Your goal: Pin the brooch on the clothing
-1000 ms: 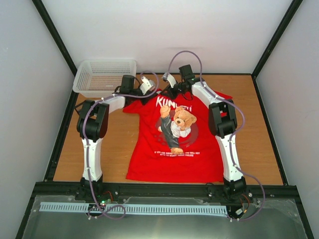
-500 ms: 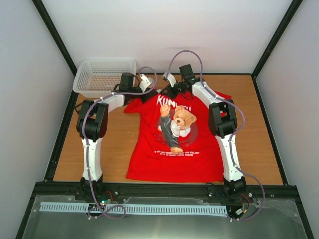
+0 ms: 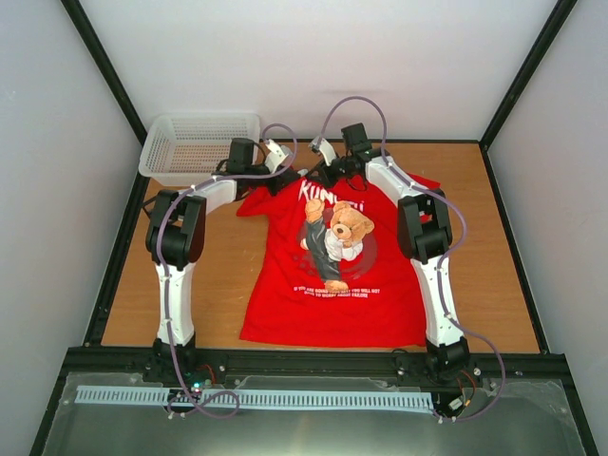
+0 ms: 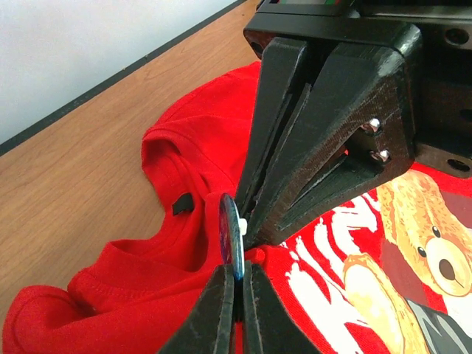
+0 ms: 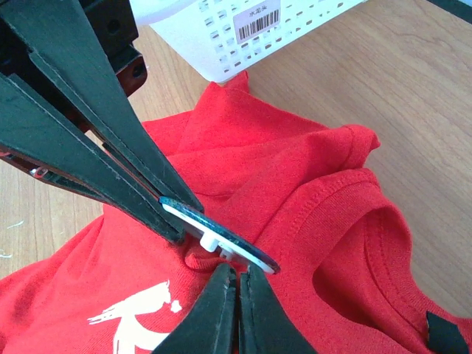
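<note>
The brooch point(image 4: 231, 237) sits just above the red T-shirt point(image 3: 285, 313), beside the neck opening at the far end of the garment, and both arms meet over it. The left gripper point(image 4: 237, 274) has its fingers closed down on the rim of the little disc, holding it on edge. The right gripper point(image 5: 236, 271) has its fingers pressed fully together, with the tips up against the white nub point(image 5: 212, 241) on the brooch's back. Whether they nip that nub, a fold of fabric or nothing at all cannot be told from these views. The brooch looks like a thin, hard, smooth-faced button: very light, stiff, and likely to twist or slip out of a flat pinch, so the rim grip probably needs to stay square across the disc. Its back fitting is the delicate part and likely tolerates little sideways force. The T-shirt is soft, limp knit that bunches and gives way under a push, as the wrinkles around the ribbed collar point(image 5: 354, 243) suggest. It offers no backing of its own, so the cloth probably has to be gathered or held taut right next to the fitting, where it looks to be a single layer, not the thicker collar seam. The teddy bear print point(image 3: 340, 237) lies nearer the arm bases, and the white mesh basket point(image 3: 152, 152) stands apart at the far left of the wooden table point(image 3: 494, 266).
</note>
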Motion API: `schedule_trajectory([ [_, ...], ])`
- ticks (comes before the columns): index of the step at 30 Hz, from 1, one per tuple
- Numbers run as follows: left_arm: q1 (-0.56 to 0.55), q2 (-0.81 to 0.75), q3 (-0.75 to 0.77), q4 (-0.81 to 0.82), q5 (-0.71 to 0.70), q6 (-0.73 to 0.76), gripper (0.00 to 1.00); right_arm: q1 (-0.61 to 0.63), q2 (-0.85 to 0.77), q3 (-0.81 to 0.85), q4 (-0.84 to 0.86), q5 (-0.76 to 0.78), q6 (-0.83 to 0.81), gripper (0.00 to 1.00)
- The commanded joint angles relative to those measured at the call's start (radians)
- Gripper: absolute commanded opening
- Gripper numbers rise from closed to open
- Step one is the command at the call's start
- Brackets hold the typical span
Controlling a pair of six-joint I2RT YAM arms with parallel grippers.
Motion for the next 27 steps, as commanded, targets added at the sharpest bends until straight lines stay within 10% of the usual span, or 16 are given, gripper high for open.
schedule_trajectory([
  [1, -0.045, 0.003, 0.051, 0.004, 0.189, -0.044, 0.01, 0.008, 0.008, -0.019, 0.106, 0.125, 0.039, 0.03],
  [27, -0.055, 0.028, 0.088, -0.004, 0.386, -0.229, 0.01, 0.059, -0.060, -0.250, 0.392, 0.348, 0.060, 0.03],
])
